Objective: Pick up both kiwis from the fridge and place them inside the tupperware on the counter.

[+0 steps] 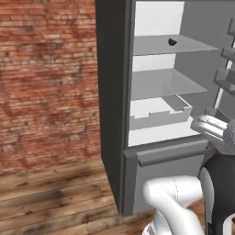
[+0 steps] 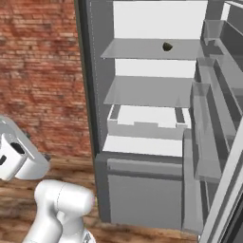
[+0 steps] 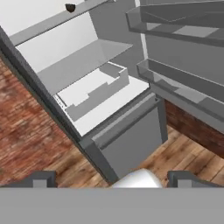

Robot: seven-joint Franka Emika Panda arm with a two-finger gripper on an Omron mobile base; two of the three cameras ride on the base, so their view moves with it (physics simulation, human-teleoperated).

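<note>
On an upper fridge [image 2: 95,71] shelf, one kiwi [image 2: 167,46], hand [image 3: 111,180] spread wide, holding nothing.

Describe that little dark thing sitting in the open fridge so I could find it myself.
Start at the tall dark grey fridge standing open against the brick wall. Inside, look at the upper shelf: a kiwi, small, rounded and dark olive-brown, sits there towards the right. It is the only dark spot among pale, bare shelves.

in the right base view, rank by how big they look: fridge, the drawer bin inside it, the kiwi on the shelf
1. fridge, by far the largest
2. drawer bin
3. kiwi, tiny, though it sits farther back, which shrinks it somewhat
</note>
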